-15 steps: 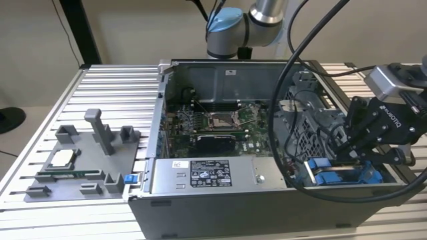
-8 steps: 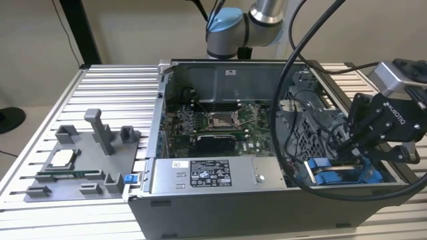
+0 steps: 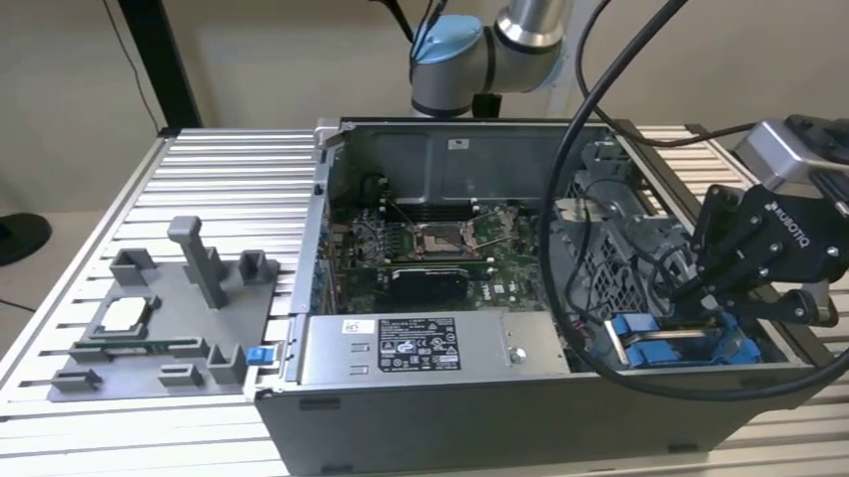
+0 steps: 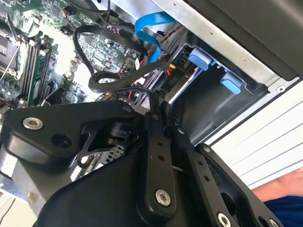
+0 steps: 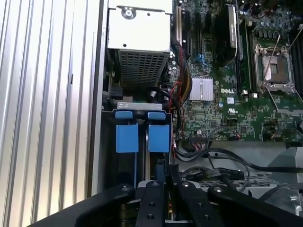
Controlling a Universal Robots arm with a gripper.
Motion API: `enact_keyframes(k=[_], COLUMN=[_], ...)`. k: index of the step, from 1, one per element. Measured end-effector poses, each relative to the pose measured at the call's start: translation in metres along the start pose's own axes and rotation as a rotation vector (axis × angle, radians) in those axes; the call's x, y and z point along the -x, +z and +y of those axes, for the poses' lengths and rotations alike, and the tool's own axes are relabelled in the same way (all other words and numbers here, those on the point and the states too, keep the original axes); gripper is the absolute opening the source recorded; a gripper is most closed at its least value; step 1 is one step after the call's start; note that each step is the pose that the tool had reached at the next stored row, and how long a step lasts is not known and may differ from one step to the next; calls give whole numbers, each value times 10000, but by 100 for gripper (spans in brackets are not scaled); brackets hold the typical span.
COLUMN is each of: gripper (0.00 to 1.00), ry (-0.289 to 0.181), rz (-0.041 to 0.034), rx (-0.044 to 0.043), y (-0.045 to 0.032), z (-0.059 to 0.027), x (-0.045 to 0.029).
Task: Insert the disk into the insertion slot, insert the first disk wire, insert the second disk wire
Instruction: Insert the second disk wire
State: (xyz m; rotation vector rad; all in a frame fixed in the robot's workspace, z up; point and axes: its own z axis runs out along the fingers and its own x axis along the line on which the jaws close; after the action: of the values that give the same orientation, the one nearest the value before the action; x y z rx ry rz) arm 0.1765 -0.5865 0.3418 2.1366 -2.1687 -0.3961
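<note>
Gripper fingers, pressed together, hovered at the insertion slot; likely wiring the disk, needing precise alignment.

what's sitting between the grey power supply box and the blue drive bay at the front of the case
In the exterior view, a thick black cable loops down between the power supply box and the insertion slot, whose blue tabs show beside the gripper.

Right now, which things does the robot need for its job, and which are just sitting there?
For the job:
- gripper, reaching down into the computer case
- insertion slot, with blue tabs
- black wires beside the slot

Just sitting there:
- power-supply box
- motherboard
- grey parts tray
</note>
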Motion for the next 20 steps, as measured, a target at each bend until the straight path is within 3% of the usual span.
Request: enact_keyframes(k=[9,20], gripper=[0,0], ry=[398,421], rz=[-95,-98], rx=[10,64], y=[21,34], z=[-4,-8], x=[-3,-30])
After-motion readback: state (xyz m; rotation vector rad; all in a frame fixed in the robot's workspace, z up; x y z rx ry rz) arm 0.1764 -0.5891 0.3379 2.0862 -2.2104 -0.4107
